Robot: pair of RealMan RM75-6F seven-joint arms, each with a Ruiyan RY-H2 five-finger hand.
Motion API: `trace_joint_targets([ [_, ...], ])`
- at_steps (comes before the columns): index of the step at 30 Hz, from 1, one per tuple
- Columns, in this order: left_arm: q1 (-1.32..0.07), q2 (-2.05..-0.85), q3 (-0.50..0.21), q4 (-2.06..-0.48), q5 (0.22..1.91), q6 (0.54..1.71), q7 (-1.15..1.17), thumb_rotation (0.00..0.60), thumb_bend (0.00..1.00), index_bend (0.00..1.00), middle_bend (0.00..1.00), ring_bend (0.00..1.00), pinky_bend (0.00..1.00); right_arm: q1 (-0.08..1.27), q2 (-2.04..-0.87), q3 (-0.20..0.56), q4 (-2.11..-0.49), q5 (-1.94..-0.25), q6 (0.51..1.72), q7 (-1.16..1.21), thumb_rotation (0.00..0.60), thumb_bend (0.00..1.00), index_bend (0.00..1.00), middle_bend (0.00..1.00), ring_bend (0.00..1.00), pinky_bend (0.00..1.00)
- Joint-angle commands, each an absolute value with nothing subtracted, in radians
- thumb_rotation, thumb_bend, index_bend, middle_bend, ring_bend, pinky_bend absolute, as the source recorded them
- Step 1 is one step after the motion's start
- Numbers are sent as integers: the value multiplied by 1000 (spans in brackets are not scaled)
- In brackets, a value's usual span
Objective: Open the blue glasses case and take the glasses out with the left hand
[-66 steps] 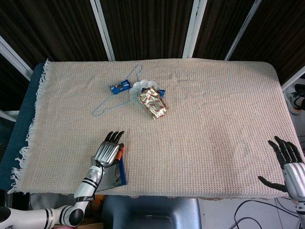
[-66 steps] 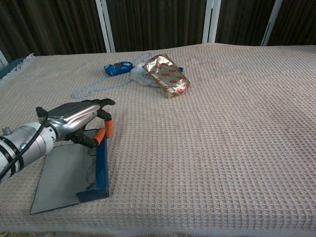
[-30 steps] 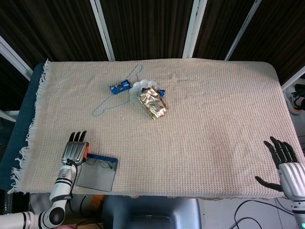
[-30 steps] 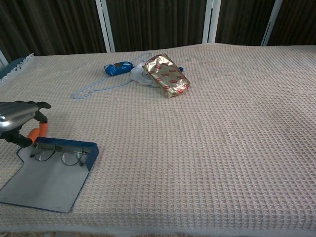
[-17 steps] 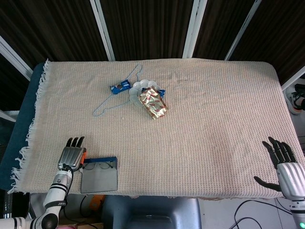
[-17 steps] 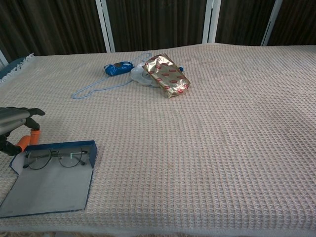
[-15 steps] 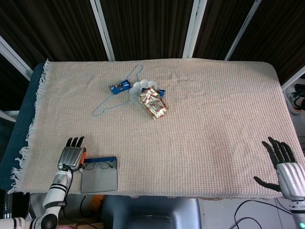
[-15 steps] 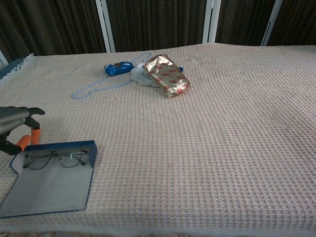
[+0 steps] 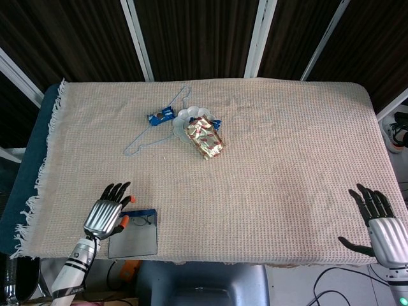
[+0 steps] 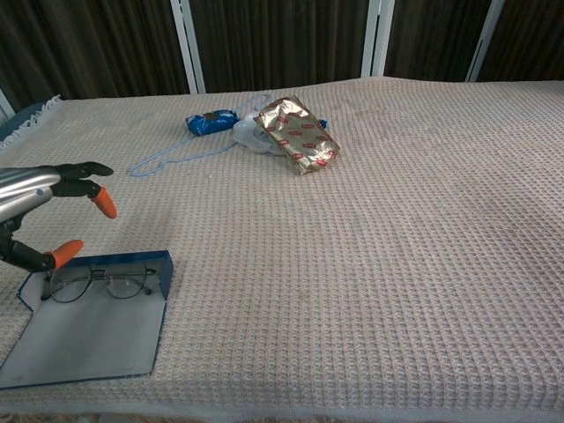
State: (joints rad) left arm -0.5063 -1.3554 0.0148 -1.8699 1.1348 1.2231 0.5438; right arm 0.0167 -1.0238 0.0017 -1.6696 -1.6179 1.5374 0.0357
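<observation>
dark slatted panels stand behind our table, which is covered by a beige waffle-weave cloth. our left hand hovers at the near left corner with its fingers spread and holding nothing; in the chest view the orange-tipped thumb and a finger are parted just above the left end of the glasses. our right hand hangs off the near right corner, fingers splayed, also empty.

the blue glasses case lies open and flat at the near left edge, lid folded toward us, and the thin wire-framed glasses rest along its far wall. the opening looks done; what is left is the pick.

to do it well, we judge we should bring thumb and finger down on the near temple or the bridge, not the lenses, pinch lightly, and lift straight up so the frame clears the blue wall without dragging the case along.

toward the far middle of the table lie a gold foil packet, a small blue wrapper and a light blue wire hanger, all well apart from the case.

compared with half a second ago, our left hand has risen and opened wider, and in the head view it now overlaps the case's left end; case and glasses have not moved.
</observation>
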Motion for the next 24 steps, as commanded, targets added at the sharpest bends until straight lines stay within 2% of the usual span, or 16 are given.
trace_joint_targets([
  [1,-496,-1405,13,-1854,1128,1236,566,600,455,286,0,0,0,16,-1024,1,-1670,-1620,1538,36,600,134,0,0,0,0],
  [12,-481,-1559,-15,-1709,1131,1285,642,600,447,287,0,0,0,17,-1016,0,-1667,-1621,1539,55,600,134,0,0,0,0],
  [24,-475,-1575,-22,-1673,1103,1245,639,600,448,303,0,0,0,15,-1012,1,-1665,-1619,1543,65,600,133,0,0,0,0],
])
